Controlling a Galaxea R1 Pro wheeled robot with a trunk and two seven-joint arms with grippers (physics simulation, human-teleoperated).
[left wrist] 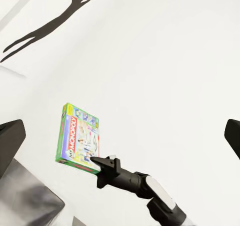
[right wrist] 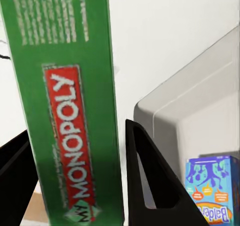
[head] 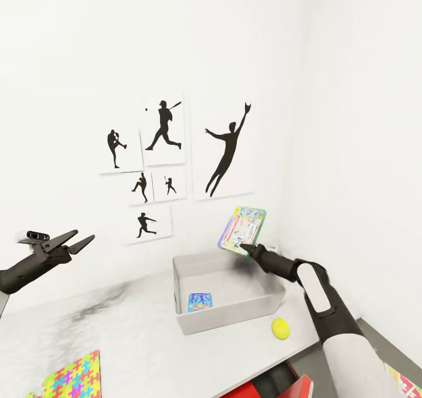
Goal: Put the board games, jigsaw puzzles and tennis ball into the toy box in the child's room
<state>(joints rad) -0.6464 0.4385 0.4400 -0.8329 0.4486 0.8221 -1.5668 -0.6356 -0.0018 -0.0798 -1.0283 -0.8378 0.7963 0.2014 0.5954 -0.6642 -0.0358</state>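
The right tool (head: 249, 248) was clenched on one lower corner of the green Monopoly board game (head: 242, 228), its two dark fingers (right wrist: 145, 176) either side of the box's spine, and held the box tilted up in the air above the far right corner of the toy box (head: 246, 316). That corner hold looked like the weak point: with most of the box's weight out beyond the fingers, it could swing or slip in the grip. Let go from there, it seemed as likely to catch the toy box's far rim and tip toward the wall as to land flat inside (the wall behind the toy box was close).

Inside the toy box, near its front wall, a blue board game (head: 200, 302) already lay flat, and the green one might come down on it edge-first and prop up crooked. The tennis ball (head: 281, 328) sat on the tabletop (head: 129, 327) just beside the toy box's front right corner, where a low sweep of the right arm could send it rolling off. A jigsaw puzzle (head: 73, 377) lay well to the left of the toy box at the tabletop's near edge. The left tool (head: 79, 241) hung released, well to the left of the toy box.
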